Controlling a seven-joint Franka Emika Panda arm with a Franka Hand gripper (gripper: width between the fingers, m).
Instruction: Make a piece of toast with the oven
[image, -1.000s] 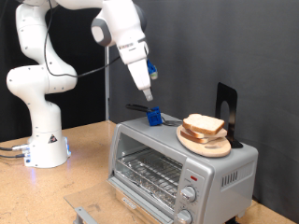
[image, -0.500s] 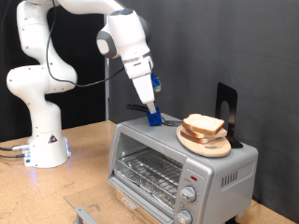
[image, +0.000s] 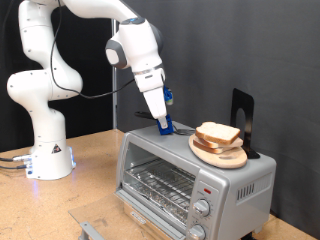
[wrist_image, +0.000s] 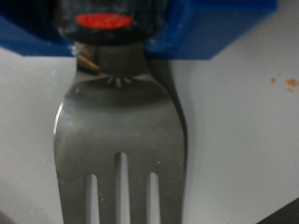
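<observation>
No brand or writing can be read on the oven (image: 190, 178), which stands on the tabletop (image: 90, 170) with its glass door open. The slices of bread lie on a wooden plate (image: 215, 154) on the oven's roof. The pincer (image: 162, 124), over the roof just left of the plate in the exterior view, is open above a fork (wrist_image: 120, 140) in a blue holder, its tips cut off in the wrist view.

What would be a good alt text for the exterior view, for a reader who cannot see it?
A white robot arm lowers its gripper onto a blue holder on top of a silver toaster oven. On the oven, towards the exterior view's right, slices of bread lie on a wooden plate; the oven door is open.
</observation>
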